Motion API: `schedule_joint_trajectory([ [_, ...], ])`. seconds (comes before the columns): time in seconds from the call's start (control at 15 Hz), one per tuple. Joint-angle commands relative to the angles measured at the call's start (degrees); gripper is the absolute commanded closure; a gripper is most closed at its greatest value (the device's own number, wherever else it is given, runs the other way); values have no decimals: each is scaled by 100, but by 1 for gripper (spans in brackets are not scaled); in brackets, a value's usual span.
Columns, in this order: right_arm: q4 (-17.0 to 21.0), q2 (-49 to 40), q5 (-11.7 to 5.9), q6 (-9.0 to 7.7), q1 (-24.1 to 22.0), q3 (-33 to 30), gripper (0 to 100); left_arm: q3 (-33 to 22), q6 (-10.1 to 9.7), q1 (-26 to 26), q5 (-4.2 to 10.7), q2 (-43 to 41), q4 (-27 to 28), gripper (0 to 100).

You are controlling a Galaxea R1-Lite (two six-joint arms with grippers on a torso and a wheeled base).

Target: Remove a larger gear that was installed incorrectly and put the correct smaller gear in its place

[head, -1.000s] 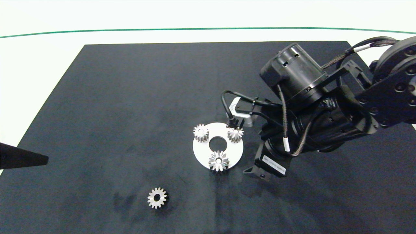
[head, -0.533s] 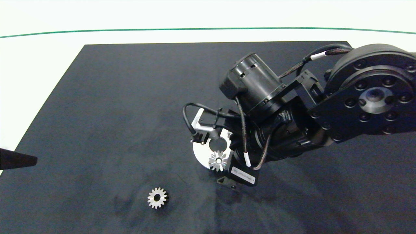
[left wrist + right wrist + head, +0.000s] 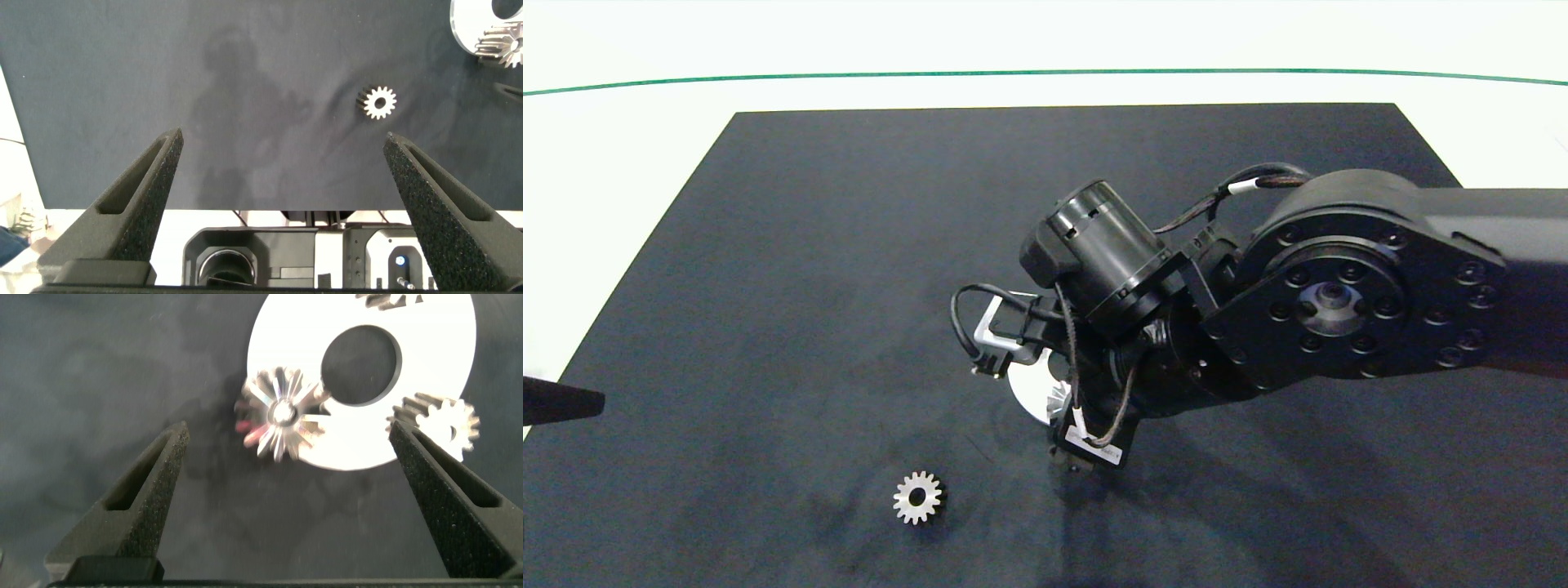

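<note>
Two grippers, one white ring plate and four silver metal gears show across the views: one larger gear and three small blunt-toothed ones.

In the right wrist view, the larger gear (image 3: 280,413) sits on the edge of the ring plate (image 3: 425,343), a flat, smooth white disc with a round hole through its middle. It is shiny, with long pointed teeth spreading like a star from a small centre hole. Two small spur gears also stand on the plate's rim: one (image 3: 447,422) with short blunt teeth, the other (image 3: 391,300) cut off by the frame edge.

The right gripper (image 3: 288,506) hovers over the plate, its two rough grey fingers spread wide with nothing between them. In the head view its dark arm covers most of the plate just right of centre, leaving a sliver of the plate (image 3: 1025,389) and of the larger gear (image 3: 1055,399).

The smaller gear (image 3: 918,497) lies flat and alone on the black mat (image 3: 809,245), lower left of centre, well apart from the plate.

The left gripper (image 3: 284,204) stays at the mat's left edge, fingers wide apart and empty; only a dark tip (image 3: 560,403) shows at the head view's left edge.
</note>
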Motion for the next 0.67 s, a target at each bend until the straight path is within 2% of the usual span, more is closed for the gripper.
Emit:
schedule_joint_trajectory([
  [0.07, 9, 175, -28, 5, -1, -7, 0, -10, -10, 1, 4, -17, 36, 0],
  [0.2, 18, 184, -28, 5, -18, 19, 1, -1, -10, 1, 4, -17, 36, 0],
  [0.47, 35, 272, -28, 58, -71, 28, 10, -1, -10, 1, 4, -17, 36, 0],
  [0.67, 35, 298, 60, 93, -194, 37, 16, -1, -10, 1, 4, -17, 36, 0],
])
